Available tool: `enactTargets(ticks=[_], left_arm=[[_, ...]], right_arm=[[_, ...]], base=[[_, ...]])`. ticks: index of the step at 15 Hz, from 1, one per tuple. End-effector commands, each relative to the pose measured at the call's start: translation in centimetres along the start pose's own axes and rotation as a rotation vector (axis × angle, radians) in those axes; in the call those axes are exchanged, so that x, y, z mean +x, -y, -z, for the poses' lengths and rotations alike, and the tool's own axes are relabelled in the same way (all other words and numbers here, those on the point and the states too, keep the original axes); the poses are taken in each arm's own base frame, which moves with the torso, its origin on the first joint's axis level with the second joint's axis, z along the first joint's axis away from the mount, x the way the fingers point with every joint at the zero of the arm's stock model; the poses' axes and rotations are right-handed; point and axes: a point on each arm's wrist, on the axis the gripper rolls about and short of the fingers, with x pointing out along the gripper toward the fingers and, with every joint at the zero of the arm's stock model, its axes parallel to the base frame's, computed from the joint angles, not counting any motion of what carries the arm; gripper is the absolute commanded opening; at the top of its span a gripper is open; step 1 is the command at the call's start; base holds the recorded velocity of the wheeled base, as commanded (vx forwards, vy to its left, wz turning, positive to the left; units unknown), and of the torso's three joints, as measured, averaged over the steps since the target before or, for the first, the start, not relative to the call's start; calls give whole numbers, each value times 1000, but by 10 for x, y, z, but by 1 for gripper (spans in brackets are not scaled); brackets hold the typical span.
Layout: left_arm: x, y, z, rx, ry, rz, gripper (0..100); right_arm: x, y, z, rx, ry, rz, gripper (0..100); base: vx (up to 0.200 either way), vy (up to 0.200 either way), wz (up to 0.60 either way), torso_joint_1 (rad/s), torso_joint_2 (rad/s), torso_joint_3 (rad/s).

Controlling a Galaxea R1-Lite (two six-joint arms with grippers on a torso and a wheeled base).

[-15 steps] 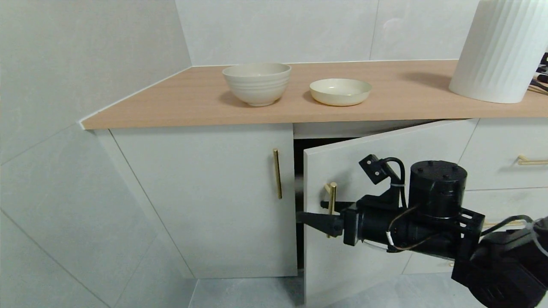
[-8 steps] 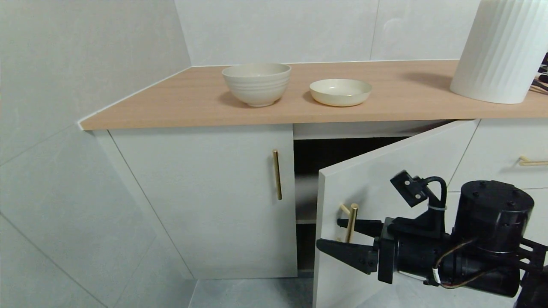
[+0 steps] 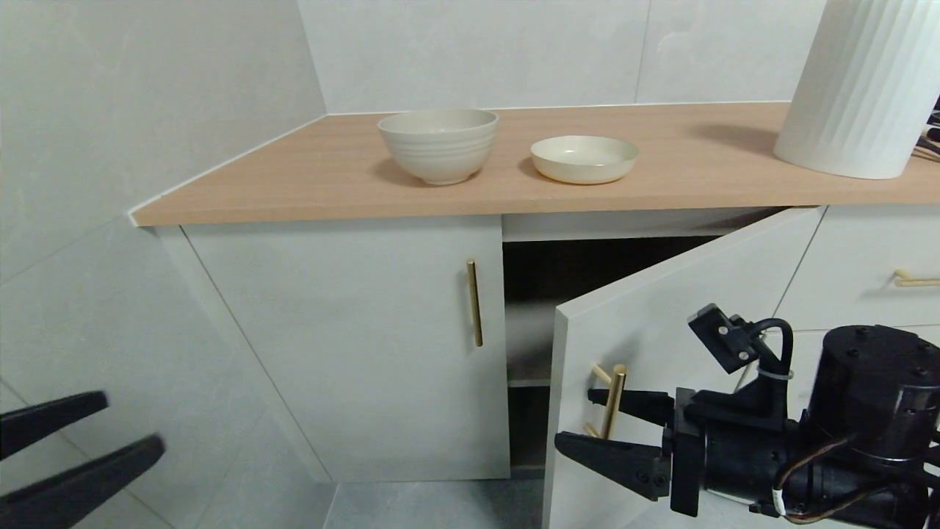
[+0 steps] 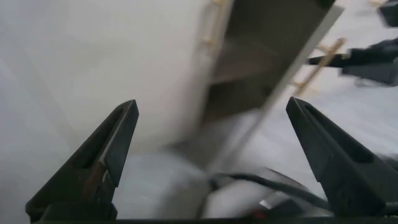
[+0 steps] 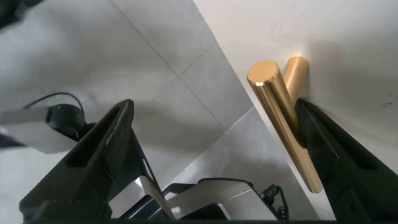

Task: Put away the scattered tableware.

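Note:
A beige ribbed bowl and a shallow cream dish stand side by side on the wooden counter. Below them the right cabinet door is swung partly open. My right gripper is open, its fingers straddling the door's gold handle. In the right wrist view the gold handle lies against one finger of the right gripper. My left gripper is open and empty, low at the left by the wall; the left gripper faces the open cabinet.
A tall white ribbed container stands at the counter's right end. The left cabinet door is closed, with its gold handle. A shelf shows inside the dark opening. Drawers with a gold handle lie to the right.
The right gripper has drawn the cabinet door further open, moving outward and right with the handle. The left gripper has come into the head view at the lower left.

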Motion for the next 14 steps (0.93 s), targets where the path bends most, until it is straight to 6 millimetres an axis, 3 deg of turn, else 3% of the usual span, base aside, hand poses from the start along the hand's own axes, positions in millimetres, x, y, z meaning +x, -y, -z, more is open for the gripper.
enactTargets(ticks=[1, 2, 4, 5, 7, 9, 10, 14], left_arm=[[110, -19, -19, -106, -210, 178, 100], [135, -18, -14, -141, -227, 172, 100], [167, -12, -6, -162, -224, 182, 100], [167, -12, -6, -162, -224, 182, 100], [191, 7, 3, -183, -223, 254, 100], [196, 16, 9, -179, -246, 288, 100], [198, 19, 11, -177, -254, 296, 0], [213, 18, 11, -158, -185, 291, 0]], right_arm=[[-5, -5, 1, -3, -1, -18, 100], [-6, -7, -1, -9, 7, -21, 100], [-7, -7, -1, -10, 7, -19, 100], [-7, -7, -1, -10, 7, -19, 100], [-5, -5, 3, -1, -8, -13, 100], [-5, -4, 3, -1, -10, -12, 100], [-5, -4, 5, 1, -16, -9, 100], [-4, -3, 6, 4, -21, -7, 100]], base=[[0, 0, 0, 0, 0, 0], [0, 0, 0, 0, 0, 0], [0, 0, 0, 0, 0, 0], [0, 0, 0, 0, 0, 0], [0, 0, 0, 0, 0, 0], [0, 0, 0, 0, 0, 0], [0, 0, 0, 0, 0, 0], [0, 0, 0, 0, 0, 0]])
